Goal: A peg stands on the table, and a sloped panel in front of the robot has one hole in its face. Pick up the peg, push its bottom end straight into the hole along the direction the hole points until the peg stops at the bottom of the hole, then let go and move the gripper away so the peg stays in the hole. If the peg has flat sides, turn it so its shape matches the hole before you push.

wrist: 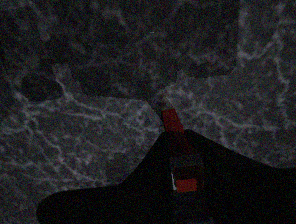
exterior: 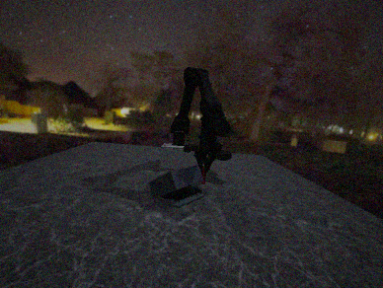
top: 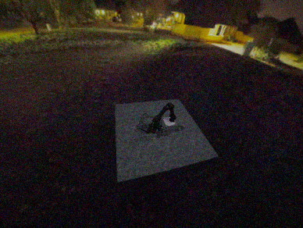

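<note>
The gripper [exterior: 203,170] [wrist: 175,136] is clamped on the red peg [exterior: 203,177] [wrist: 172,121], which stands between the fingers with its lower part showing below them. The peg appears still to be at the desk [exterior: 237,222] [wrist: 100,145] [top: 156,160], just beside the sloped panel [exterior: 187,180]. Grasping thus seems done; lifting, aligning, insertion, release and withdrawal remain.

Dim night outdoors, yellow-lit buildings [top: 195,32] beyond what look like trees [top: 33,17] [exterior: 267,94].
</note>
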Robot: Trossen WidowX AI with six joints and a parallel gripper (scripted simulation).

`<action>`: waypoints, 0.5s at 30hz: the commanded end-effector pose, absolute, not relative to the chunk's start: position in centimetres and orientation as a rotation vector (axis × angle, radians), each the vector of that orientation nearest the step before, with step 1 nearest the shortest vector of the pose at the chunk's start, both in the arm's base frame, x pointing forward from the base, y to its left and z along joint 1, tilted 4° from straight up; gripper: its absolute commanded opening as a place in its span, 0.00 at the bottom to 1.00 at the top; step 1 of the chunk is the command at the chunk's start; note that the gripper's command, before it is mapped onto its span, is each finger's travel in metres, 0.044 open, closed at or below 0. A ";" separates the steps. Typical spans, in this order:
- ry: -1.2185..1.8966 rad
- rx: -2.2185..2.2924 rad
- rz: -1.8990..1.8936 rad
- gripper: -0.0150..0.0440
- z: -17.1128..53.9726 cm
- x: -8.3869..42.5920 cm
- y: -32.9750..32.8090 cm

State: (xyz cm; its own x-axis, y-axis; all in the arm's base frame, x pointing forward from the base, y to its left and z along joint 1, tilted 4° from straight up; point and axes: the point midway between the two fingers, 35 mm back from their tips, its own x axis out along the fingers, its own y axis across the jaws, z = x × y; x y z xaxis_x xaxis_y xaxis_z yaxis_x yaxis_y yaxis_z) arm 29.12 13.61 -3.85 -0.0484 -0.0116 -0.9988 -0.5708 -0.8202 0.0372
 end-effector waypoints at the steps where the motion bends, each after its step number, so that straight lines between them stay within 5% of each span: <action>1: 0.617 -1.840 1.925 0.25 -3.8 29.1 13.6; 15: 0.619 -1.842 1.921 0.25 1.0 29.5 13.8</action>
